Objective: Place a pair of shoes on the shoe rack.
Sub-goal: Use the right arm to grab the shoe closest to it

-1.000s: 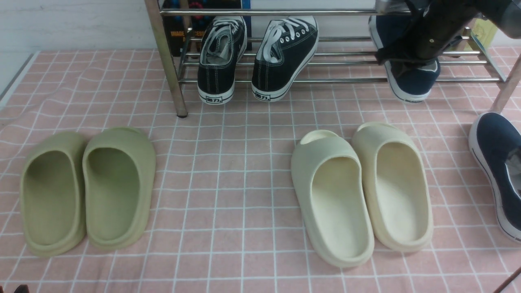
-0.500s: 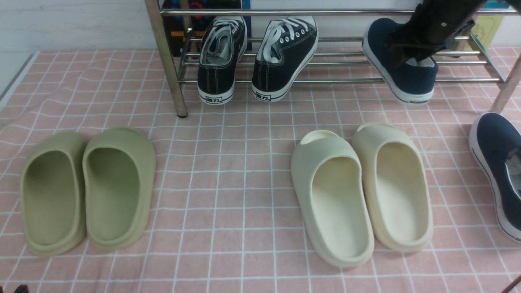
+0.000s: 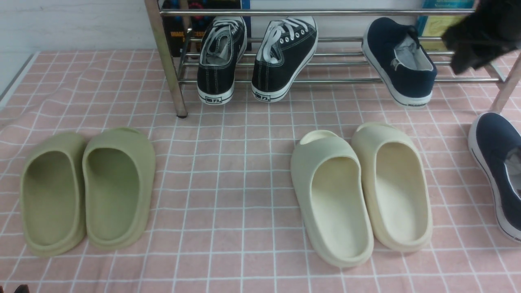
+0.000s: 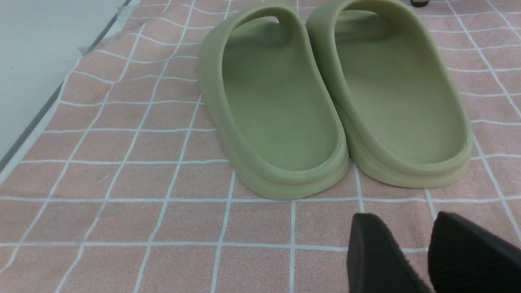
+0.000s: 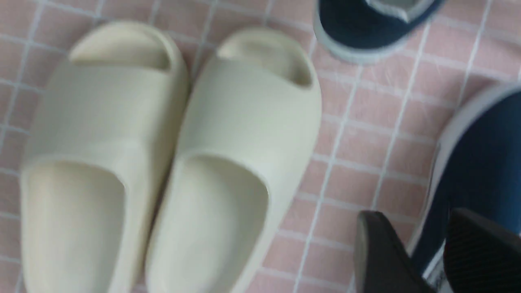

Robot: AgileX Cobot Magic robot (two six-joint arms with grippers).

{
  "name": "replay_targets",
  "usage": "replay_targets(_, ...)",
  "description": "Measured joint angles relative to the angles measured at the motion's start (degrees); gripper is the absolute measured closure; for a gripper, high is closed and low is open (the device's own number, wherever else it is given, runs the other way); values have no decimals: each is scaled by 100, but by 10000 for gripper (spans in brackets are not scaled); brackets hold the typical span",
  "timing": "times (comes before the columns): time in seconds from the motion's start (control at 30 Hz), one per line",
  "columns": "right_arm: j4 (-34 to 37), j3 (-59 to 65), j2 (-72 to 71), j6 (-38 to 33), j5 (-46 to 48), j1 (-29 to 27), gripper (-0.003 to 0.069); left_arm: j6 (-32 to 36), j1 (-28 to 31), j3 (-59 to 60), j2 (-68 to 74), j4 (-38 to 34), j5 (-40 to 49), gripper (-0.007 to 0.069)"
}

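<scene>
Roughly halfway: one navy shoe (image 3: 399,61) rests tilted on the shoe rack (image 3: 338,80); its mate (image 3: 494,162) lies on the cloth (image 3: 244,162) nearby. Our right gripper (image 5: 413,221), spread and empty, hangs over it; next we must descend and pinch its collar.

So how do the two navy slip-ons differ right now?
The placed navy shoe sits on the shoe rack; the other navy shoe lies on the pink cloth near the rack's right leg. The placed one tilts, heel overhanging the front bar; the other lies flat. Both have navy canvas, white soles, grey lining.
</scene>
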Motion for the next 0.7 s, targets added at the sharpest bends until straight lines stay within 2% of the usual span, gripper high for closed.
replay_targets(0.07,-44,688,-288,91,0,-160,405,0,0,0,0,0,0,387)
replay_targets(0.17,-256,1989,-751,286,-91,-524,362,0,0,0,0,0,0,387)
replay_targets(0.27,-402,2556,-842,400,-270,-620,319,0,0,0,0,0,0,387)
replay_targets(0.3,-505,2962,-844,461,-534,-644,278,0,0,0,0,0,0,387)
replay_targets(0.43,-526,3586,-749,625,-1340,-644,224,0,0,0,0,0,0,387)
replay_targets(0.57,-681,3777,-470,842,-1904,-644,222,0,0,0,0,0,0,387)
replay_targets(0.7,-1089,3789,-23,1168,-2437,-644,294,0,0,0,0,0,0,387)
